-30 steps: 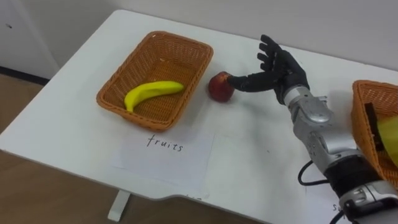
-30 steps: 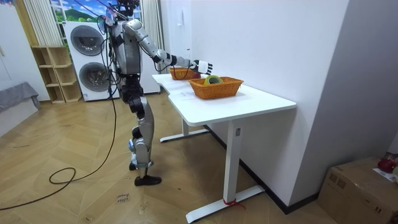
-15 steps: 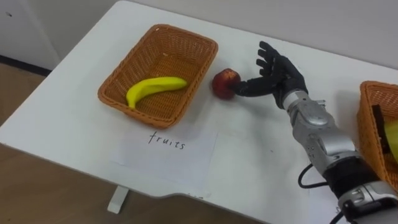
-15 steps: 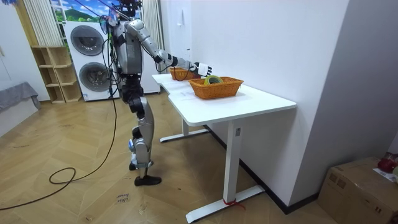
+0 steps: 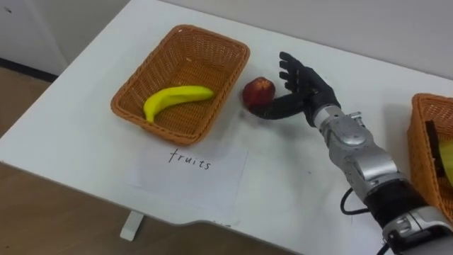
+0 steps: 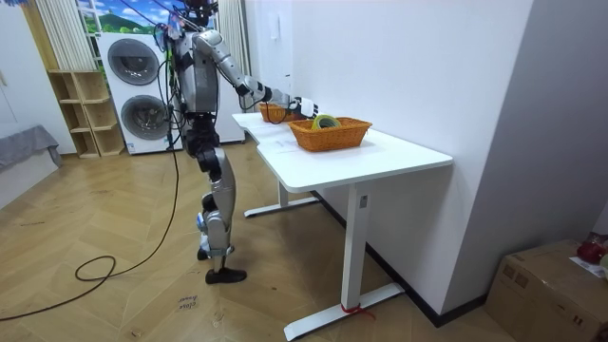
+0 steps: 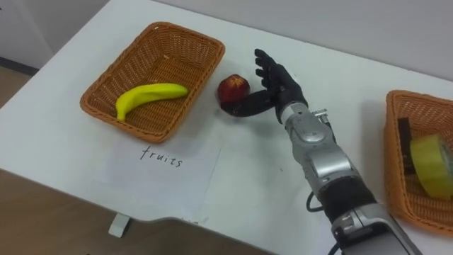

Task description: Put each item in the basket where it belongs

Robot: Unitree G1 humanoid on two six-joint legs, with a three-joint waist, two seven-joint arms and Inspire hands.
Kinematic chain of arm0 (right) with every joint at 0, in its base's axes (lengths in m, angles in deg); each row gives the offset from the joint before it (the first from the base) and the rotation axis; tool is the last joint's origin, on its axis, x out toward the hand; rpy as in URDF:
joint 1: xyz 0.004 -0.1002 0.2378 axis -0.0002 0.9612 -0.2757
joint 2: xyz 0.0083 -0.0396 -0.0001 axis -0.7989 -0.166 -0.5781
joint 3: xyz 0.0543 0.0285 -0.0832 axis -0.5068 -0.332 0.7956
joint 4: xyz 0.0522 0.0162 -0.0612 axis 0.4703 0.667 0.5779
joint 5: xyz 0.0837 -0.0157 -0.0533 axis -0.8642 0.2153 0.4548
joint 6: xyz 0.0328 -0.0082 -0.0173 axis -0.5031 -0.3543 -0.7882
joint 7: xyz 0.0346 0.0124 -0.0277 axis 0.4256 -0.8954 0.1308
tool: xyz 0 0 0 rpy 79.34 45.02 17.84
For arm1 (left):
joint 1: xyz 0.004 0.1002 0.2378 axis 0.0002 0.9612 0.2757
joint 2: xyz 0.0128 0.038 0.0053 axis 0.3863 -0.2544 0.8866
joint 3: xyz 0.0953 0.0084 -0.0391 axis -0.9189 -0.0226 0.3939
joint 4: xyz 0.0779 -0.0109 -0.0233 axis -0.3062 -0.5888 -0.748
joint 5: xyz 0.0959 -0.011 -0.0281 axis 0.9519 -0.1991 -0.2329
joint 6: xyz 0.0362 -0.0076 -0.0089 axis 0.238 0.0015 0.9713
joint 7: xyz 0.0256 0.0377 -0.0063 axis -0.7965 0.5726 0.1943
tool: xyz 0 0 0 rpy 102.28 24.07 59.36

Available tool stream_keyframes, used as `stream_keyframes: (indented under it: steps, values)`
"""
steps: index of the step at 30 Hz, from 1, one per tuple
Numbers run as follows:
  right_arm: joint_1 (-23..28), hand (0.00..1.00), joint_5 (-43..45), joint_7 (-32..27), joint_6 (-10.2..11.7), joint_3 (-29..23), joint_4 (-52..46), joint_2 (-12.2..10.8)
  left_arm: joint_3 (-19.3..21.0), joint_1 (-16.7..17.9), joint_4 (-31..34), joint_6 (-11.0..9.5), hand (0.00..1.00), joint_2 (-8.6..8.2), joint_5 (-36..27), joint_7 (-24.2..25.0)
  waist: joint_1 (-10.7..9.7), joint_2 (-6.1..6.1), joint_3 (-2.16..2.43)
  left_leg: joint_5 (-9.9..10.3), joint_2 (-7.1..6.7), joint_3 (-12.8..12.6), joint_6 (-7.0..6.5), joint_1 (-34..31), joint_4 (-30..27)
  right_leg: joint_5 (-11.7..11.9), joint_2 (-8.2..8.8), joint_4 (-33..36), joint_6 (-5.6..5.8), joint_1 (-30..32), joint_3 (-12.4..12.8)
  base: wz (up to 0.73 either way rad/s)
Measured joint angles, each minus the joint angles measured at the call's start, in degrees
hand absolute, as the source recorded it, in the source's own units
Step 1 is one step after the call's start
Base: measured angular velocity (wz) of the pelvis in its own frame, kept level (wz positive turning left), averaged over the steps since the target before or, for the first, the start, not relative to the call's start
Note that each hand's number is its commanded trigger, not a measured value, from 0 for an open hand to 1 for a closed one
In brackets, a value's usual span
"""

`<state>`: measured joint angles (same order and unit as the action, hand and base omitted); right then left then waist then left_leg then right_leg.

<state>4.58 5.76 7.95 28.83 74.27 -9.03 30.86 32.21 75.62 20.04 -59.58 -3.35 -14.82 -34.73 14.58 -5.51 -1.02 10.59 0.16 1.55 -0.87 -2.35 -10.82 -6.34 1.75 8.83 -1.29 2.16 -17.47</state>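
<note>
As the right hand shifts closer, its thumb now lies along the apple, fingers spread, nothing gripped.
Apple sits on the table between hand and fruit basket, just off its rim; grasp likely forming, lift pending.

White table, paper sheet on it; 2 stacked washers; cardboard box.

You're looking at a yellow banana in an orange-brown woven basket, a red apple on the white table, and the black right hand (silver forearm behind it); the other basket is showing a yellow tape roll.
</note>
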Motion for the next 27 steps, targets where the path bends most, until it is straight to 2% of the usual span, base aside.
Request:
stream_keyframes:
  steps: [8,14,27]
  values:
    - [0.0,0.0,2.5,0.5,0.0,0.0,0.0,-1.8,0.0,0.0,-1.1,-1.0,0.0,0.08,0.0,0.1,0.1,-0.23,-0.14,0.0,0.05,0.2,0.0,0.1,-0.5,0.0,0.2,0.0,0.0,-0.6,-0.1,0.0]
    - [0.0,0.0,5.4,0.6,0.1,0.0,0.2,-3.2,0.0,-0.2,-1.2,-1.0,0.0,0.03,0.0,0.1,0.1,-0.31,-0.65,0.0,-0.06,0.5,-0.01,-0.2,-0.4,0.0,0.04,0.3,-0.02,-0.5,-0.1,0.0]
    - [0.0,0.0,5.4,0.9,0.1,-0.1,0.2,-3.5,0.0,-1.4,-1.2,-1.1,0.0,-0.1,0.0,0.1,0.1,-0.18,-0.64,0.0,-0.03,0.7,0.0,-1.1,-0.6,0.0,-0.11,0.0,-0.03,0.2,-0.3,0.0]
